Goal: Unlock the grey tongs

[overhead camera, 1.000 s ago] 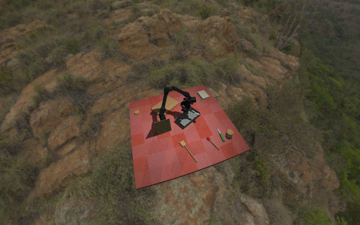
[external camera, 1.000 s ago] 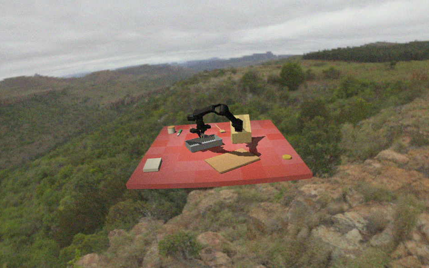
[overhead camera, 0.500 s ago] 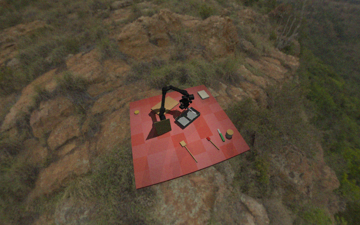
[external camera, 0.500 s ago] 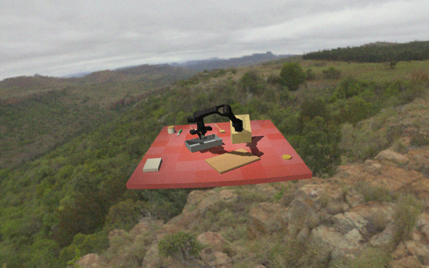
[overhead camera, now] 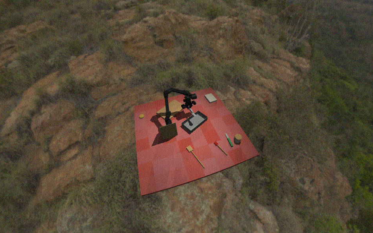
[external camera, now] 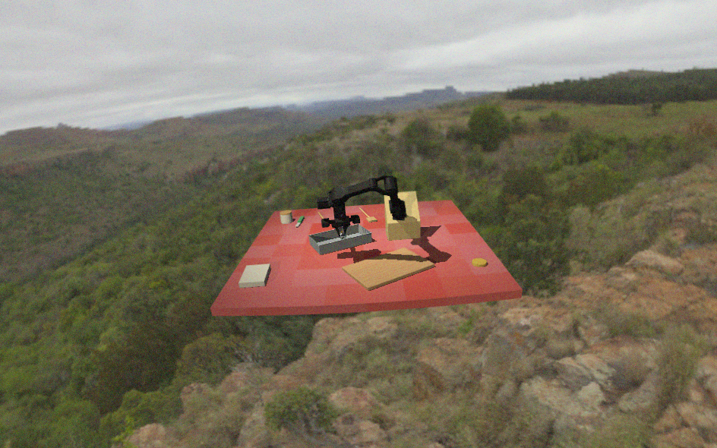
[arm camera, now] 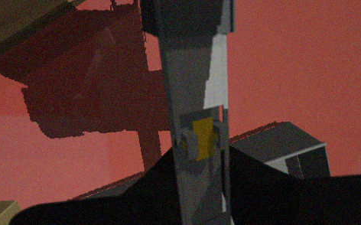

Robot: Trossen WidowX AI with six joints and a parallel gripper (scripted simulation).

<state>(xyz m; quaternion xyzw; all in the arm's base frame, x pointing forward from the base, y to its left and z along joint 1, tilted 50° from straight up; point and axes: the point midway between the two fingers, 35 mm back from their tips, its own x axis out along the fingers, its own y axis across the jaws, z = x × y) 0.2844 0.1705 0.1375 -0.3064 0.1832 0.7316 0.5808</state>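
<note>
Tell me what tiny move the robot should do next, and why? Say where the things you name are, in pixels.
I think the gripper [overhead camera: 189,108] [external camera: 342,233] [arm camera: 196,146] should ease sideways towards the wooden board [overhead camera: 175,104] [external camera: 386,269] [arm camera: 11,19], keeping its hold. It has the tongs [overhead camera: 192,112] [arm camera: 189,76], but from the top they overlap the tin's [overhead camera: 190,132] [external camera: 342,244] [arm camera: 279,141] edge, not the board.
</note>
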